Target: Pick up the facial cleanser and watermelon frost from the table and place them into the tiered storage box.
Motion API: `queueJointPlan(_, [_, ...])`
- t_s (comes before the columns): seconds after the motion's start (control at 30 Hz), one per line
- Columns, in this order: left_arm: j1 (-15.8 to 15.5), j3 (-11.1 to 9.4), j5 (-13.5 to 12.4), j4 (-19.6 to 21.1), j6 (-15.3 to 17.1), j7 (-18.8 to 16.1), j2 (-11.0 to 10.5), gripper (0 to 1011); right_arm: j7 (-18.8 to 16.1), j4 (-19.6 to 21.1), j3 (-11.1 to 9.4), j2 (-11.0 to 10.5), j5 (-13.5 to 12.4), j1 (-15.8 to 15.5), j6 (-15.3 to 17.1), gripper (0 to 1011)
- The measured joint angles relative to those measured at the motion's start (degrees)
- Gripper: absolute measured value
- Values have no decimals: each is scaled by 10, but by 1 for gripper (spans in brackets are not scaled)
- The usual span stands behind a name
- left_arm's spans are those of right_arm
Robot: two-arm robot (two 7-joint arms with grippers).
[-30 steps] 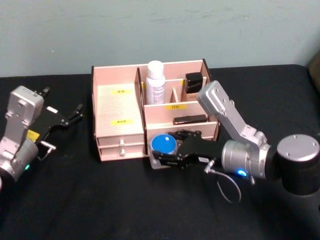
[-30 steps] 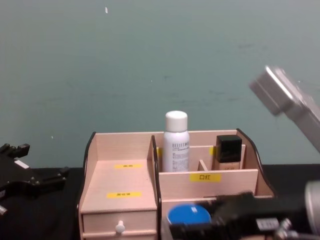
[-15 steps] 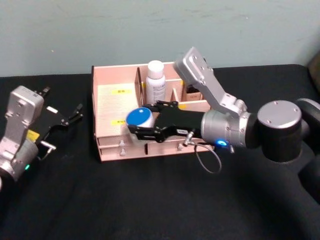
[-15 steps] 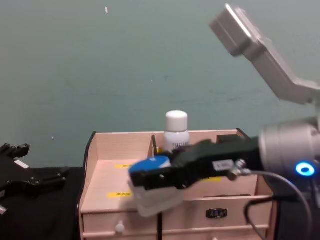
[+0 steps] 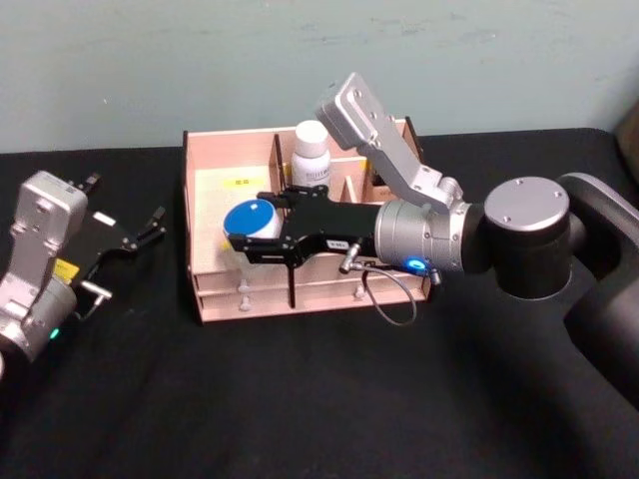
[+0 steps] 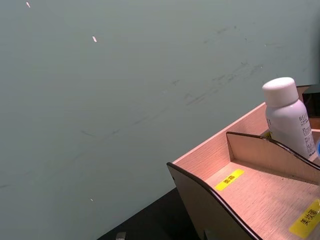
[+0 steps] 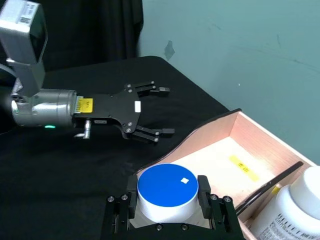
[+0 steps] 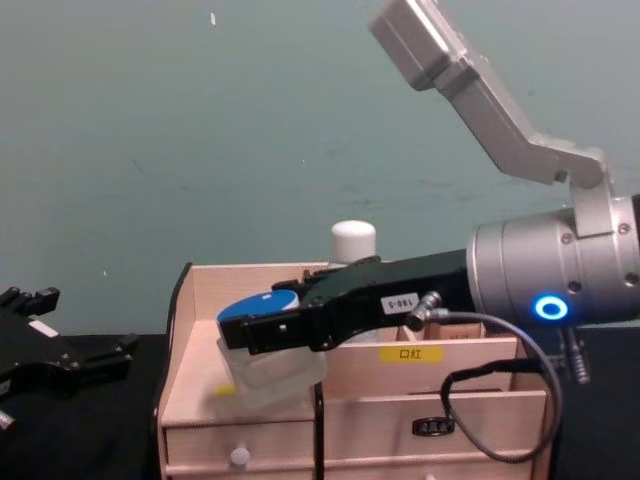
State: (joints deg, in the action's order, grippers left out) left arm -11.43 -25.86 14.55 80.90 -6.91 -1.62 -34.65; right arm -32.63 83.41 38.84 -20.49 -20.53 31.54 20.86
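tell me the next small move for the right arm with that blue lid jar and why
Probably lower it and then open. The right gripper is shut on the watermelon frost, held over the flat left section of the tiered storage box, not resting on it. The facial cleanser already stands in a back compartment, and the left gripper sits open beside the box.

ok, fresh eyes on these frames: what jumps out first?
The right gripper catches the eye first: it holds the squat clear jar with the bright blue lid in the air over the flat left shelf of the light wooden tiered organizer. Next is the tall white cylindrical bottle with the rounded cap, standing upright in a rear compartment. The left gripper is held open above the black table, left of the organizer.
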Motion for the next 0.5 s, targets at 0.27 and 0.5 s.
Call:
queueJointPlan(0.27, [0,0,0,0,0,0,0,1009,-2,-46,4,16,2,22,-26,729])
queueJointPlan(0.5, [0,0,0,0,0,0,0,1010,-6,-82,5,31,3,36,-48,729])
